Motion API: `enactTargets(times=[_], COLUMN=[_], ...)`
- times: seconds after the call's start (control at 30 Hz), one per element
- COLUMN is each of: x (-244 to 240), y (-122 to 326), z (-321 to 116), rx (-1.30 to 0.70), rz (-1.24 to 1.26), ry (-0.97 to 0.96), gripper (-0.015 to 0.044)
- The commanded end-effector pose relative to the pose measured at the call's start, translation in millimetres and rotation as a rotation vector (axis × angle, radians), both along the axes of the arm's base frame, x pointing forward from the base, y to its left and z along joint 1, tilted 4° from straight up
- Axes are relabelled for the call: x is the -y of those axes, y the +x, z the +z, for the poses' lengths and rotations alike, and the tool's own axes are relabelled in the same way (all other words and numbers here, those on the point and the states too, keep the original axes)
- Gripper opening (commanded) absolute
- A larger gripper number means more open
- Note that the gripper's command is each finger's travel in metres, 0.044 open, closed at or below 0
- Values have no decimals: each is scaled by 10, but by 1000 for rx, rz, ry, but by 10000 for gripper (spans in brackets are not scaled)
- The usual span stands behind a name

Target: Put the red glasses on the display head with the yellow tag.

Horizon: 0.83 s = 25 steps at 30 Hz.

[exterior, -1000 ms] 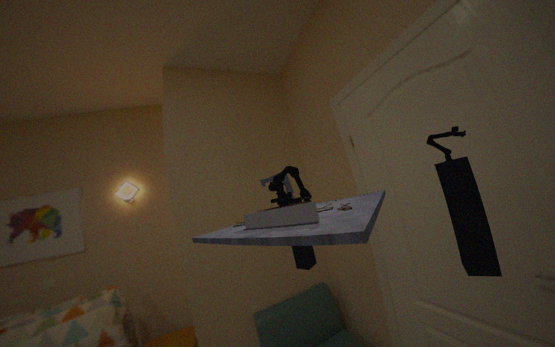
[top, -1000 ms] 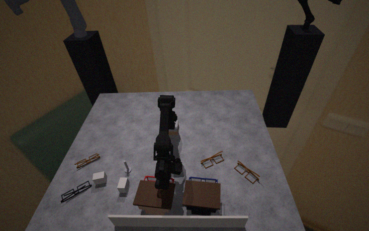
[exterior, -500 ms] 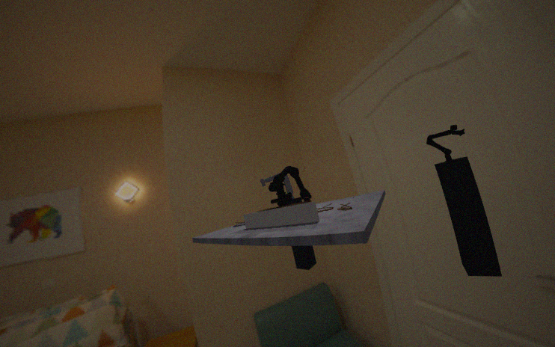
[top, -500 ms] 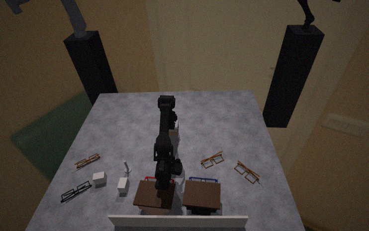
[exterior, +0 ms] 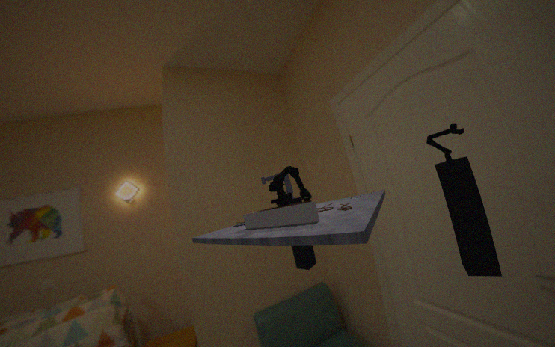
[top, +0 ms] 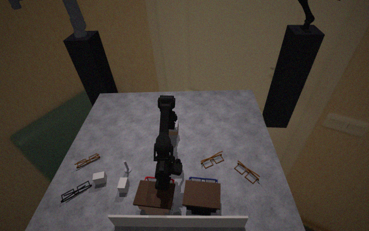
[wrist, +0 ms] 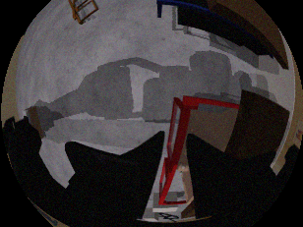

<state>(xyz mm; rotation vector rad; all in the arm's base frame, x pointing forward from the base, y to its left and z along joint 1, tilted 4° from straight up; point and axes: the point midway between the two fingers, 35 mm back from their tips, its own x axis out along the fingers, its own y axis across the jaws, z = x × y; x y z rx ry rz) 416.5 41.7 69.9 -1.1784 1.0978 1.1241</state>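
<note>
Glasses red (wrist: 180, 129), second pair blue (top: 203, 179) (wrist: 212, 7), head tops (top: 154, 193) (wrist: 258, 124) brown, tabletop (top: 212, 114) (exterior: 343, 217) (wrist: 59, 53) mottled grey, wall picture (exterior: 71, 229) with multicoloured bear

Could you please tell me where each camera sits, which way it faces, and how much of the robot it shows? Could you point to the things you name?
Top: above one table end, looking down along the table (top: 217, 108); shows the arm from above.
Exterior: off to one side, below tabletop level, facing the table (exterior: 343, 235); shows the arm small.
Wrist: on the arm, looking past the parted gripper fingers at the red glasses (wrist: 183, 122).
Top and wrist share the blue glasses (top: 203, 179) (wrist: 207, 9).
</note>
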Motion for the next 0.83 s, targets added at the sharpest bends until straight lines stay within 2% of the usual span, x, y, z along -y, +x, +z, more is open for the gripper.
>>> enactTargets(times=[0.0, 0.2, 0.33, 0.8], x=[1, 9, 9, -1], y=[3, -11, -28, -570], z=[36, 307, 323, 459], rx=[-8, -70, -73, -78], rz=[1, 7, 8, 8], ry=[2, 14, 15, 15], gripper=[108, 108, 108, 108])
